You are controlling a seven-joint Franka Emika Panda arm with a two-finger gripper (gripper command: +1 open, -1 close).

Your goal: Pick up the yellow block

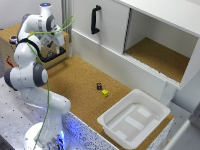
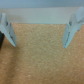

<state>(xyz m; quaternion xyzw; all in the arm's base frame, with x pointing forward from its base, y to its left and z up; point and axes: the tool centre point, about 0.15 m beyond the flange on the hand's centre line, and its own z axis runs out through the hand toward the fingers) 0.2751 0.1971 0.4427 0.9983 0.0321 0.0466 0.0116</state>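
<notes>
1. The yellow block (image 1: pixel 105 92) sits on the cork surface (image 1: pixel 75 85), just right of centre in the exterior view.
2. Just beside it, up-left, the dark maroon cube (image 1: pixel 99 86).
3. Lower right, the white tub (image 1: pixel 134 118), near the block but apart.
4. The gripper (image 2: pixel 41 31) shows fingers (image 2: pixel 9 30) spread wide over bare cork, nothing between them.
5. Arm (image 1: pixel 30 65) stands at far left, well apart from the block.

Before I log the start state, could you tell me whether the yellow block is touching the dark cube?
Apart. The exterior view shows a strip of cork between the yellow block and the dark cube.
</notes>
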